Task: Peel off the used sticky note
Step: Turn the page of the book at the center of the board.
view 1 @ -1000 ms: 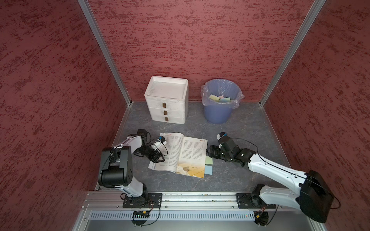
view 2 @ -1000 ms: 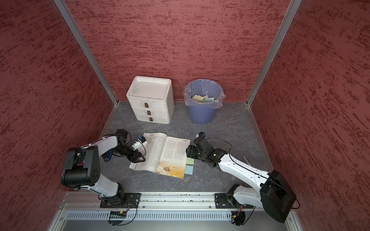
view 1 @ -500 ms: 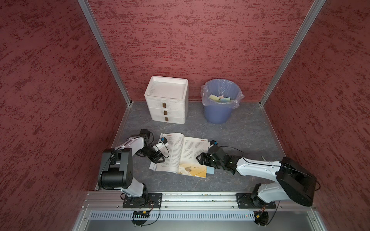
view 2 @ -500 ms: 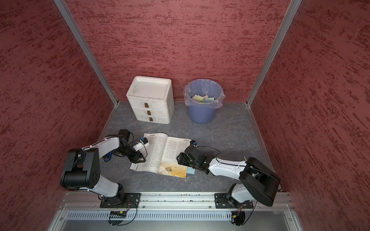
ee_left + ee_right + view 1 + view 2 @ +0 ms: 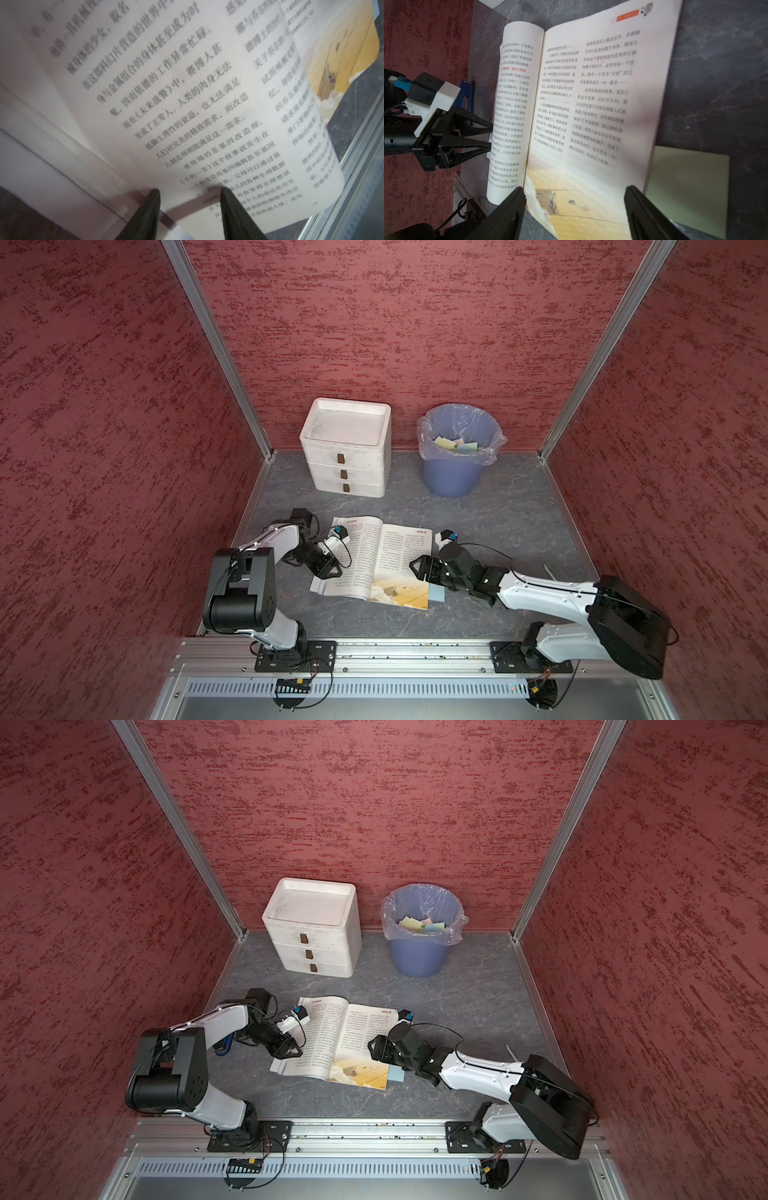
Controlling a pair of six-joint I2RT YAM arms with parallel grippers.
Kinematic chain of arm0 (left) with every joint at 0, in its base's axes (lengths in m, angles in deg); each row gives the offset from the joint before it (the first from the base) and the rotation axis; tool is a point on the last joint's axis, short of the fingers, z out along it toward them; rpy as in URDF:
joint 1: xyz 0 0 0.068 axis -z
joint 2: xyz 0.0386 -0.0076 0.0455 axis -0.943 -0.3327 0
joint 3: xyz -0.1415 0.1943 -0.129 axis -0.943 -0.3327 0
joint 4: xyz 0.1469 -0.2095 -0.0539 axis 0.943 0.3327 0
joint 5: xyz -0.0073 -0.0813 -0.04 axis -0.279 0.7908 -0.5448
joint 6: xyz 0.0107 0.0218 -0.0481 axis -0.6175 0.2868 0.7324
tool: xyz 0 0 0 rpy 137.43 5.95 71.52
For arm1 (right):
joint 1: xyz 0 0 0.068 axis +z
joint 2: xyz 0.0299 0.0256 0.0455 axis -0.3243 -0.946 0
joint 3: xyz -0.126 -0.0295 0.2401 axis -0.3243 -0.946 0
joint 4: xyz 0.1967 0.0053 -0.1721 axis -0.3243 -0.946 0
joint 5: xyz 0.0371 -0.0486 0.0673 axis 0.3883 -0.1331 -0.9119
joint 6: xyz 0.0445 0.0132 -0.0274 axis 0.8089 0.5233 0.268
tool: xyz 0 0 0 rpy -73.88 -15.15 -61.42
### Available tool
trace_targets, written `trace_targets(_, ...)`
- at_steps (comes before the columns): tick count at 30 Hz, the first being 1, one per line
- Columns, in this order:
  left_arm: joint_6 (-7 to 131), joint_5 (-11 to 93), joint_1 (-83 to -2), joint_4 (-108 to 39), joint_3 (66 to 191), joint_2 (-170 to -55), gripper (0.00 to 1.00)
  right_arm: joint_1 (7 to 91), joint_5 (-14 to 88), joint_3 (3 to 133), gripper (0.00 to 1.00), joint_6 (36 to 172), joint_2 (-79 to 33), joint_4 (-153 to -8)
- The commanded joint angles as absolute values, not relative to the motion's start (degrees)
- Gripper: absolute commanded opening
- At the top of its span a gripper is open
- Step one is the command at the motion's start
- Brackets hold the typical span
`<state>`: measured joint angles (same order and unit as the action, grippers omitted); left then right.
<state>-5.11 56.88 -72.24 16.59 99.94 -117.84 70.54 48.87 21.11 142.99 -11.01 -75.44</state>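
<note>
Right wrist: right gripper (image 5: 575, 189) gapes over book (image 5: 591, 93) beside sticky note (image 5: 685, 187).

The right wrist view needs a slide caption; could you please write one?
Open right gripper poised over the open book, sticky note jutting past its edge.

Back: drawer unit (image 5: 345, 460) and bin (image 5: 451, 481) block us.
Centre: open book (image 5: 365, 556) covers it.
Right: we see bare desk (image 5: 519, 510).

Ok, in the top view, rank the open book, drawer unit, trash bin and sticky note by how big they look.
1. open book, slightly largest.
2. drawer unit and trash bin: about alike, unranked.
3. sticky note, only partly showing, smallest.
</note>
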Motion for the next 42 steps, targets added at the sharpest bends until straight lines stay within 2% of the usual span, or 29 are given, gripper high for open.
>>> trace_targets(1,-4.42,55.06,-71.64,17.61,99.21,-119.68,0.5,70.27,49.85,20.5,0.8,142.36,-12.34,-75.57)
trace_targets(15,-4.7,55.02,-71.59,17.89,99.33,-119.83,0.5,70.16,51.24,18.93,0.8,142.08,-12.19,-75.65)
trace_targets(28,-4.81,54.91,-71.36,17.76,99.35,-119.95,0.5,70.25,44.81,20.29,0.79,141.49,-17.69,-67.84)
trace_targets(42,-4.83,54.91,-70.97,17.42,99.38,-120.8,0.5,70.77,42.44,22.45,0.79,139.85,-17.69,-67.9)
